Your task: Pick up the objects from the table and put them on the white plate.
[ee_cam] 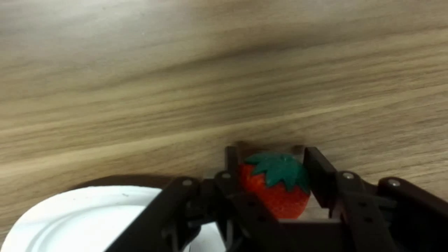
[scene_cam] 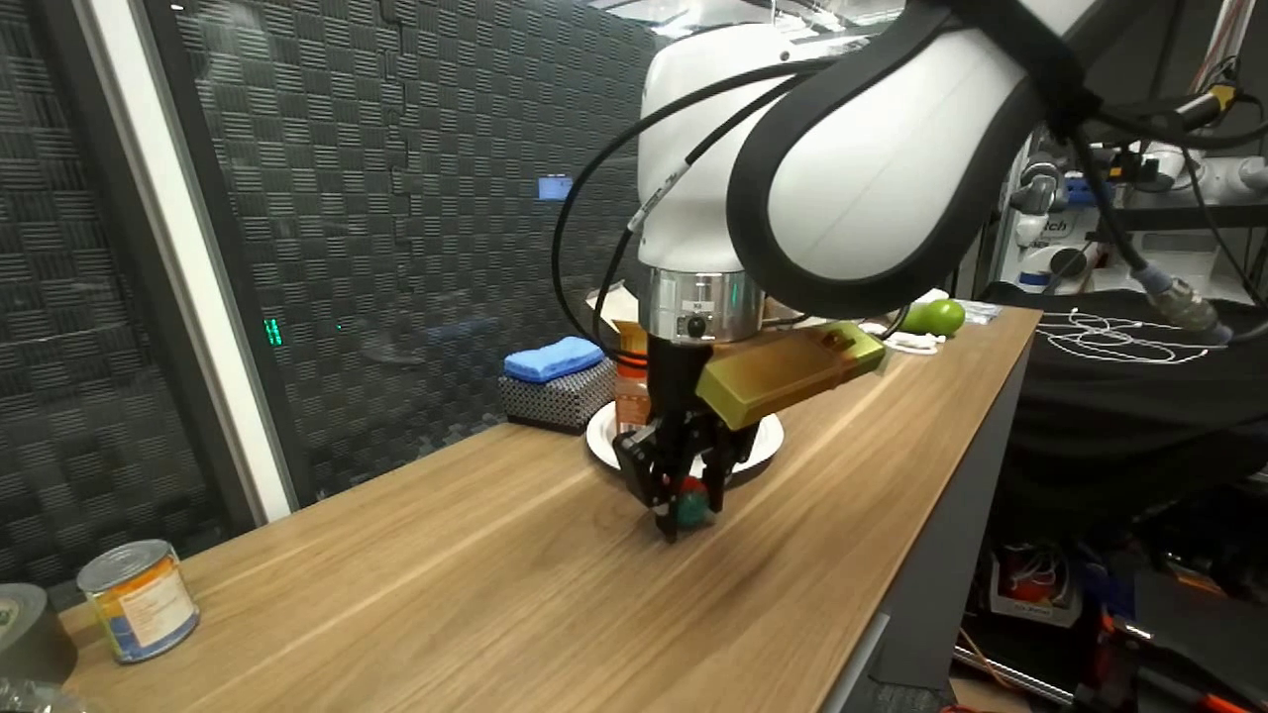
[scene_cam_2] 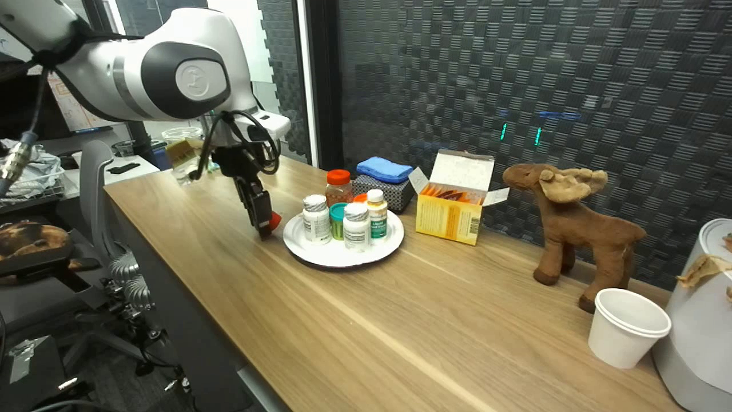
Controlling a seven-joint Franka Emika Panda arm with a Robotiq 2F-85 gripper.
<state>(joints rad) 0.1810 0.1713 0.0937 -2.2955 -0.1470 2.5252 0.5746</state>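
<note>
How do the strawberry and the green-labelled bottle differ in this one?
The strawberry is rounded, the green-labelled bottle tall. The strawberry is mostly red, the bottle yellowish and green. The strawberry sits between the fingers of the tool, beside the plate; the bottle stands upright on the plate. Both show green.

on a long wood-grain tabletop (scene_cam_2: pixel 457 332), in an exterior view, lies a round white plate (scene_cam_2: pixel 327 257); beyond it on the far side sits a black-and-white patterned box (scene_cam_2: pixel 402 199), with an open yellow carton (scene_cam_2: pixel 449 220) just to the right. farther right stand a brown plush moose (scene_cam_2: pixel 595 229) and, nearer, two nested white paper cups (scene_cam_2: pixel 622 340) and a white container (scene_cam_2: pixel 703 337). in an exterior view, at the near left, a labelled tin can (scene_cam: pixel 147 606) stands upright beside a roll of gray tape (scene_cam: pixel 42 634); at the far end lies a green fruit-shaped thing (scene_cam: pixel 941 317).
</note>
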